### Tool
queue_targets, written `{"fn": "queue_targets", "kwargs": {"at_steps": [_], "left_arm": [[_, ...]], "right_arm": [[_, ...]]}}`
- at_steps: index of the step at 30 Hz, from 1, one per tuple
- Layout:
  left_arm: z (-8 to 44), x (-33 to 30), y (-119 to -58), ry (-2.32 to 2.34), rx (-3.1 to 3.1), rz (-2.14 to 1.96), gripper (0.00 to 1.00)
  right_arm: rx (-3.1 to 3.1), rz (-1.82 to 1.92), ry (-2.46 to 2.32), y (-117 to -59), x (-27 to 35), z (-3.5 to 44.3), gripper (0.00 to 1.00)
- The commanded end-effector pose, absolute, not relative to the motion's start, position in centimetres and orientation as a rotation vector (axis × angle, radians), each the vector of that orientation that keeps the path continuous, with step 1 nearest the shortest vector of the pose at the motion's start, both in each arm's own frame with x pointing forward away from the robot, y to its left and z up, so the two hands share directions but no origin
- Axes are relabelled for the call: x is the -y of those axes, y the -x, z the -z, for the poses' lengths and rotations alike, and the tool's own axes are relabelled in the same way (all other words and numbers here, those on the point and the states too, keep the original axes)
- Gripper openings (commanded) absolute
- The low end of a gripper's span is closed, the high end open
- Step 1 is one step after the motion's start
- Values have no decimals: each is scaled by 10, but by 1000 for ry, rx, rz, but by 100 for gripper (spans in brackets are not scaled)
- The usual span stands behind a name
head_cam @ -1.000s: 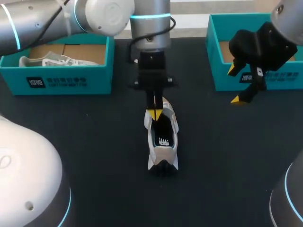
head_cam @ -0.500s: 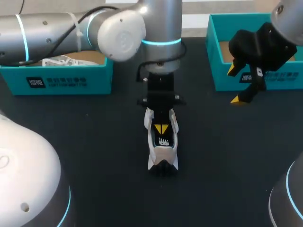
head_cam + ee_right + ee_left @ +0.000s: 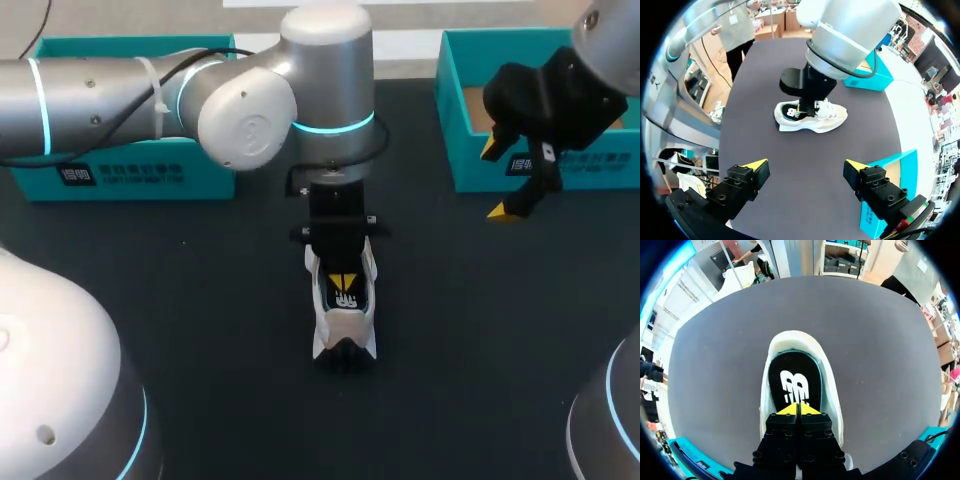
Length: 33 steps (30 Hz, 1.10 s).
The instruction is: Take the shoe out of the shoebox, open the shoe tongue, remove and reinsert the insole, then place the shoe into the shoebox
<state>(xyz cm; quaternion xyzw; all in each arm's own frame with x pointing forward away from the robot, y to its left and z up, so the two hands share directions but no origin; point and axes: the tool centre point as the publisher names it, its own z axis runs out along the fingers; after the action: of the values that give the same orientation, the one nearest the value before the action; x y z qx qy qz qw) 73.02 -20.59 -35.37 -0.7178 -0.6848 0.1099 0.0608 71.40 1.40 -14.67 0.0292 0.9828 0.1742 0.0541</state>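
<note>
**Q:** What stands at the far left?
**A:** A teal shoebox (image 3: 130,175) at the back of the dark table (image 3: 200,300). My left arm (image 3: 100,95) passes over it and hides most of its inside.

**Q:** And in the middle?
**A:** The shoe (image 3: 343,325), which is white and stands upright on its sole. It is out of both boxes and alone in mid-table. My left gripper (image 3: 342,281) points straight down into the shoe's opening, with its two yellow tips clenched tip to tip. Under them lies the black insole (image 3: 795,375), flat inside the shoe and bearing a white mark (image 3: 794,387). I cannot tell whether the tips touch the insole.

**Q:** And at the right?
**A:** My right gripper (image 3: 497,180) hangs above the table, well apart from the shoe. Its fingers are spread wide and released. Just behind it stands the second teal shoebox (image 3: 600,165), with part of its brown floor showing.
</note>
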Motion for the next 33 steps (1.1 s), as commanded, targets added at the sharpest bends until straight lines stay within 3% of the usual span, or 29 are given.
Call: {"fn": "queue_targets", "kwargs": {"at_steps": [1,11,23,33], "left_arm": [[362,209,-735,2174,2080,-306,0],[385,207,-732,2161,2098,-254,0],[344,204,-715,2258,2073,-340,0],[376,217,-699,2268,2014,-323,0]], "right_arm": [[-2990,-524,-90,-716,-15,147,100],[-2990,-524,-90,-716,-15,147,100],[-2990,-524,-90,-716,-15,147,100],[-2990,-524,-90,-716,-15,147,100]]}}
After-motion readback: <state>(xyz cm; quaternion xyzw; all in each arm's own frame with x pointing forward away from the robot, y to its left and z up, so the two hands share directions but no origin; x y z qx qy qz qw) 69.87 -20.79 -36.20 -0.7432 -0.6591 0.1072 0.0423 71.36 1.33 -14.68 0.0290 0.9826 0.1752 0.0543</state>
